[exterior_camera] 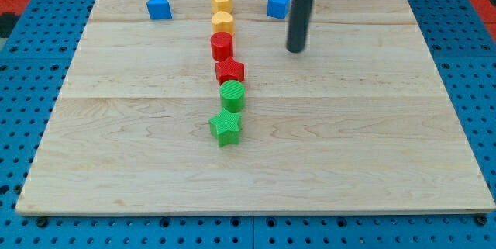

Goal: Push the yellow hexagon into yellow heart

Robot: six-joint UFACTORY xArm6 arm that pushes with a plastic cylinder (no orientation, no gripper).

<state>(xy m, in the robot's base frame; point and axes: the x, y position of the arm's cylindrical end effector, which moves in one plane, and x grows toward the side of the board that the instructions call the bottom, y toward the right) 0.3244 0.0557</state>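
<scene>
The yellow hexagon (222, 1) sits near the view's top edge of the wooden board. The yellow heart (222, 22) lies just below it, with a small gap between them. My tip (295, 50) rests on the board to the right of both, about a hand's width right of the heart and slightly lower. It touches no block.
Below the heart runs a column: red cylinder (222, 46), red star (230, 70), green cylinder (232, 95), green star (225, 127). A blue block (159, 6) sits top left. Another blue block (278, 4) stands just behind the rod. The board (116, 148) lies on a blue pegboard.
</scene>
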